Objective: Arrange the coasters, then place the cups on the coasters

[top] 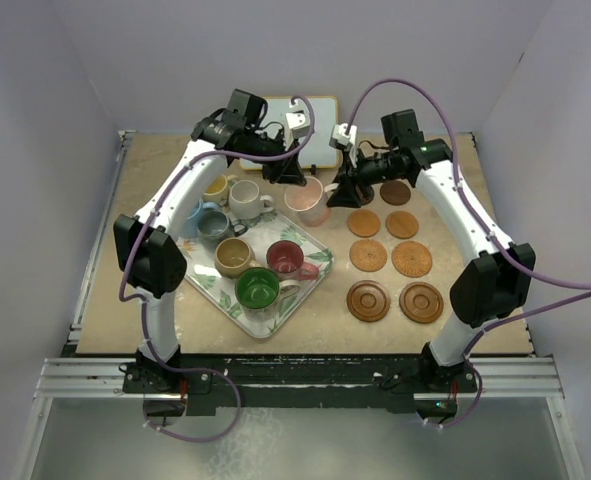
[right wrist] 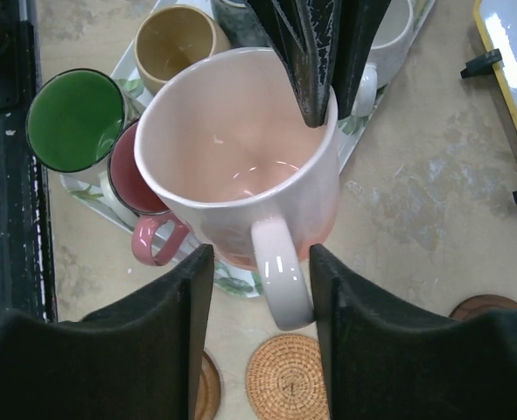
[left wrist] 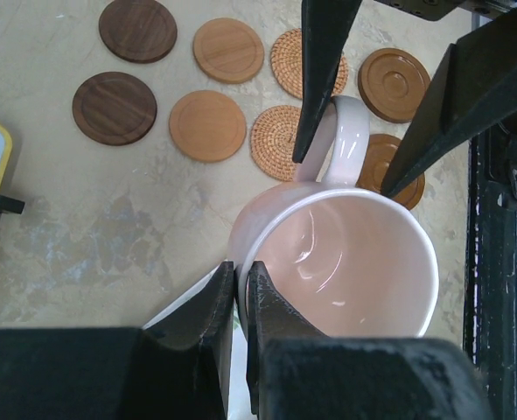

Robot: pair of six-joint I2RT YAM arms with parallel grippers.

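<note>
My left gripper is shut on the rim of the pink cup, one finger inside and one outside. The cup is held upright just off the tray's far right corner. My right gripper stands open astride its handle; one finger touches the handle, the other is apart from it. Several round coasters lie in rows on the table to the right, two of them woven. The other cups stand on the tray, among them green, red and tan.
The leaf-patterned tray lies left of centre, at an angle. A white board with a yellow rim lies at the back edge, behind both grippers. Bare table shows between the tray and the coasters.
</note>
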